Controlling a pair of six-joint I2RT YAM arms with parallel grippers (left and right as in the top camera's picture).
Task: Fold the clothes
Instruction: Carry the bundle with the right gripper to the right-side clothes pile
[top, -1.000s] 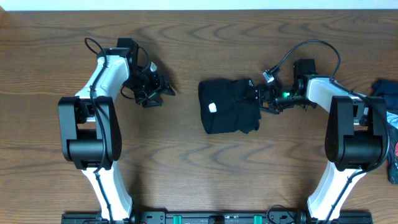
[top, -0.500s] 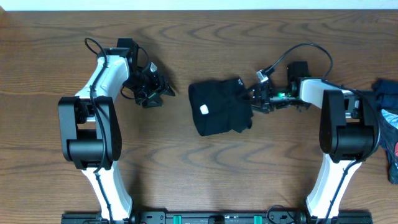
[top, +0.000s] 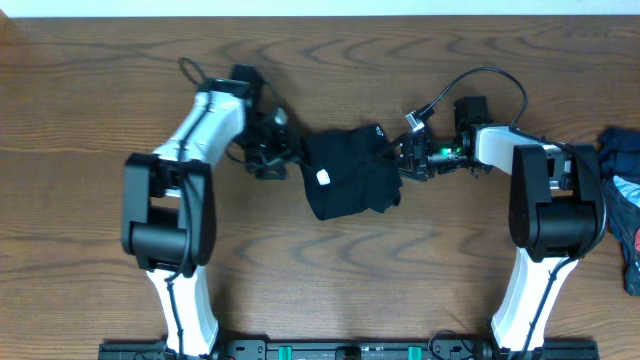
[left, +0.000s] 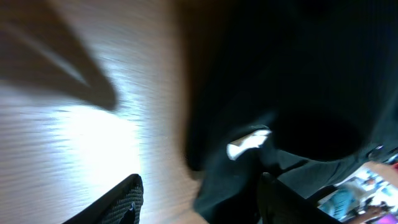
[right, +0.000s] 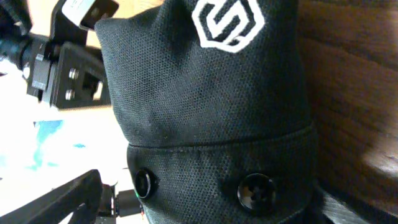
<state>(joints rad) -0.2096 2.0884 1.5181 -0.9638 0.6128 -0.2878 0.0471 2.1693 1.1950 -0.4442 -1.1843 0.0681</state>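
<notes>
The black top lies folded in a compact bundle at the table's middle, a small white patch on it. My left gripper is open at the bundle's left edge. In the left wrist view the black fabric with its white tag lies against the right finger, jaws apart. My right gripper presses into the bundle's right edge. In the right wrist view the fabric with its white logo and two buttons fills the jaws. Both fingers show, one to each side.
A dark blue bundle with grey-white and red patches lies at the table's right edge, beside the right arm's base. A black cable loops above the right wrist. The left arm's gripper block shows close beyond the top.
The black top slid leftward with my right gripper behind it. My left arm swung right from the open table to the top's left edge.
</notes>
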